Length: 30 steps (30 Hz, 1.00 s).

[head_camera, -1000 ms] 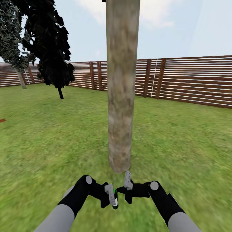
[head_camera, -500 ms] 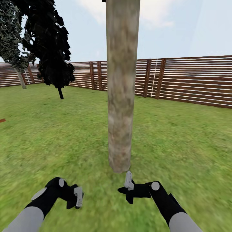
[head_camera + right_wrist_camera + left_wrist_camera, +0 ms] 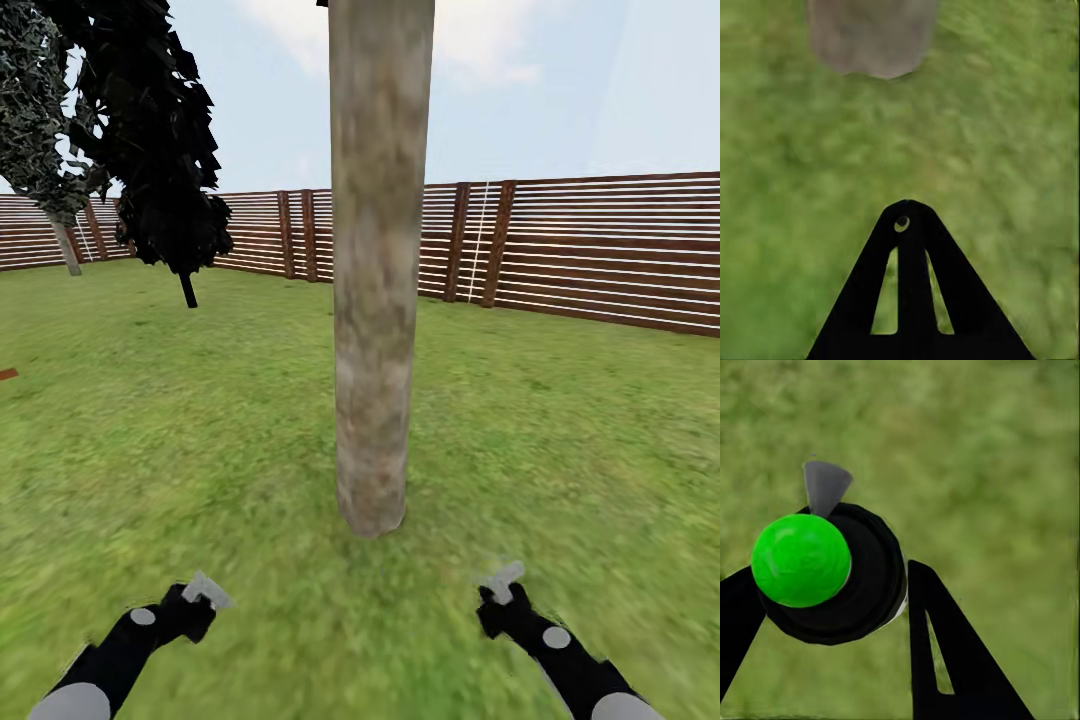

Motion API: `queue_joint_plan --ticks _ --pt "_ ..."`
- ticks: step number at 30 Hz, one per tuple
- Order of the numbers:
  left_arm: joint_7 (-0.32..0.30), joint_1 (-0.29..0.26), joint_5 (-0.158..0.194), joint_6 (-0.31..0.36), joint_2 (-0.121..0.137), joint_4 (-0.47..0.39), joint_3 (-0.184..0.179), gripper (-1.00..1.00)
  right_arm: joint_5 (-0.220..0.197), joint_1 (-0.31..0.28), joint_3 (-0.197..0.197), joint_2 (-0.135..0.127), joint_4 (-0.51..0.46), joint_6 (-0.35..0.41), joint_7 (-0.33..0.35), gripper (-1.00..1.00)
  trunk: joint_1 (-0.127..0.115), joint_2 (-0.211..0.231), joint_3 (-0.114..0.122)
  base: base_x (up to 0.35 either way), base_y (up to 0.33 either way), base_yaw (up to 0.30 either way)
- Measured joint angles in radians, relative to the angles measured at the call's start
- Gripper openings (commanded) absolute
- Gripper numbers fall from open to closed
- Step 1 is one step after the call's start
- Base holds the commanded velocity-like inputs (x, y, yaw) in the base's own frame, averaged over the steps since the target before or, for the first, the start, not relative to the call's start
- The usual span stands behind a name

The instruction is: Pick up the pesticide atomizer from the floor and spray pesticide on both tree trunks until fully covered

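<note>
A thick mottled grey-beige tree trunk (image 3: 372, 300) rises from the grass straight ahead, and its base (image 3: 872, 37) shows in the right wrist view. A second pale trunk (image 3: 68, 247) stands far off at the left by the fence. The pesticide atomizer (image 3: 832, 574), a black round body with a bright green cap and a grey nozzle, sits between the black fingers of my left gripper (image 3: 829, 571), which is shut on it. In the head view the left gripper (image 3: 205, 590) is low at the left. My right gripper (image 3: 500, 580), (image 3: 905, 210) is low at the right, shut and holding nothing.
A brown horizontal-slat fence (image 3: 600, 250) rings the green lawn (image 3: 560, 430). A black columnar tree (image 3: 160, 150) on a thin stem stands at the back left. A small brown object (image 3: 8, 374) lies at the left edge of the grass.
Both arms have drawn apart and lowered: the left gripper with the atomizer swung from the middle out to the left, then the right gripper moved out to the right. The camera stayed still.
</note>
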Motion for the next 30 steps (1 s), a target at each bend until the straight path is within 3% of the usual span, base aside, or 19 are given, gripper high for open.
queue_joint_plan --ticks 2,3,7,9,12,14,16,19,23,30 --pt "0.032 0.0 0.079 0.0 -0.013 0.07 -0.002 -1.0 0.001 0.0 -0.131 -0.001 0.035 0.0 -0.084 -1.0 0.0 0.0 0.0 0.0 0.0 0.0" --pt "0.04 0.0 0.104 0.0 -0.025 0.106 -0.002 -1.0 0.001 0.001 -0.19 -0.005 0.041 -0.001 -0.109 1.0 0.0 0.0 0.0 0.0 0.0 0.0" --pt "0.08 0.0 0.136 0.003 -0.067 0.16 0.002 -1.0 0.002 0.006 -0.427 -0.036 0.045 -0.046 -0.229 1.0 0.0 0.0 0.0 0.0 0.0 0.0" --pt "0.091 0.0 0.135 0.005 -0.102 0.197 -0.002 -1.0 0.003 0.028 -0.478 -0.063 0.047 -0.111 -0.241 1.0 0.0 0.0 0.0 0.0 0.0 0.0" --pt "0.147 0.0 0.135 0.004 -0.125 0.224 0.0 -1.0 -0.001 0.114 -0.502 -0.105 0.047 -0.224 -0.243 1.0 0.0 0.0 0.0 0.0 0.0 0.0" --pt "0.159 0.0 0.136 0.001 -0.141 0.228 -0.001 -1.0 -0.001 0.167 -0.52 -0.11 0.049 -0.353 -0.244 1.0 0.0 0.0 0.0 0.0 0.0 0.0" --pt "0.163 0.0 0.137 0.007 -0.153 0.225 0.002 -1.0 -0.002 0.196 -0.53 -0.11 0.062 -0.426 -0.244 1.0 0.0 0.0 0.0 0.014 0.0 0.0" --pt "0.176 0.0 0.141 0.042 -0.157 0.218 0.006 -1.0 -0.002 0.207 -0.535 -0.103 0.087 -0.449 -0.244 1.0 0.0 0.0 0.0 0.199 -0.043 0.0" --pt "0.251 -0.001 0.191 0.13 -0.158 0.217 0.021 -1.0 -0.002 0.209 -0.536 -0.102 0.102 -0.453 -0.243 1.0 0.0 0.0 0.0 0.295 -0.095 0.0" --pt "0.267 -0.009 0.198 0.145 -0.171 0.216 0.019 -1.0 -0.002 0.209 -0.535 -0.102 0.103 -0.454 -0.244 1.0 0.0 0.0 0.0 0.306 -0.11 0.0"
